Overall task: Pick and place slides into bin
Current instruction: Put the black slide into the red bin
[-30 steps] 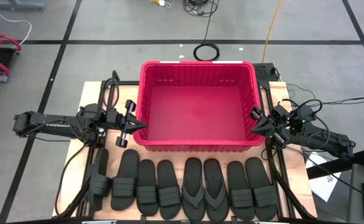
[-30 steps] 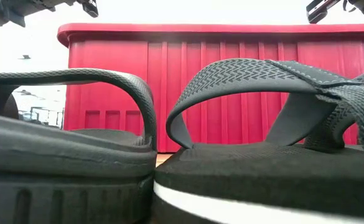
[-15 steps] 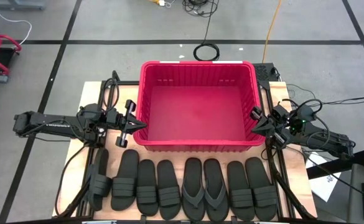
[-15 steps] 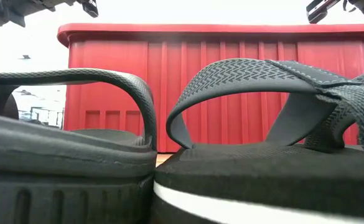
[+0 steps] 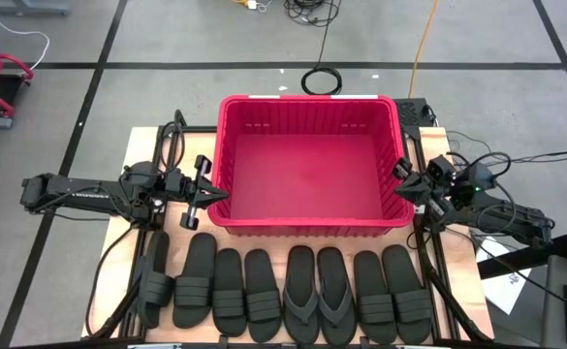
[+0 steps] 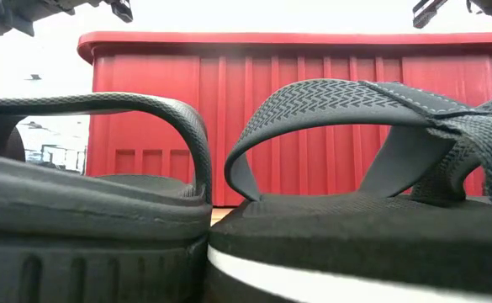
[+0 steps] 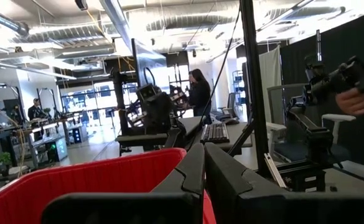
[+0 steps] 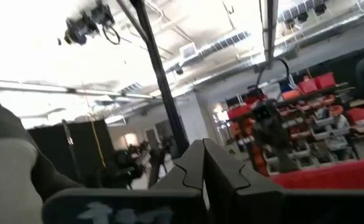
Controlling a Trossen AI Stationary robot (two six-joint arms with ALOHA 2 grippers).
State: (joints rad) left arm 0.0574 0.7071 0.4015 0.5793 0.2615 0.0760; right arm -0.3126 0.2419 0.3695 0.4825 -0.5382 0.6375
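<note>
The red bin (image 5: 307, 160) stands at the table's middle, its inside bare, and fills the background of the low view (image 6: 296, 118). Several black slides (image 5: 264, 296) lie soles down in a row along the near edge. A thong pair (image 5: 318, 296) lies among them, and the leftmost slide (image 5: 154, 279) is tipped on its side. My left gripper (image 5: 219, 197) hovers shut by the bin's near left corner, fingers together in its wrist view (image 7: 203, 168). My right gripper (image 5: 399, 174) hovers shut by the bin's right wall, tilted upward (image 8: 203, 165). Neither holds anything.
The bin's rim (image 7: 76, 177) shows below my left fingers. Cables (image 5: 320, 79) lie on the floor beyond the table's far edge. People stand in the room behind (image 7: 199, 90). Bare tabletop (image 5: 133, 155) lies to the left of the bin.
My right gripper has tipped its fingers a little further upward beside the bin's right wall, staying shut. My left gripper, the slides and the bin have kept still.
</note>
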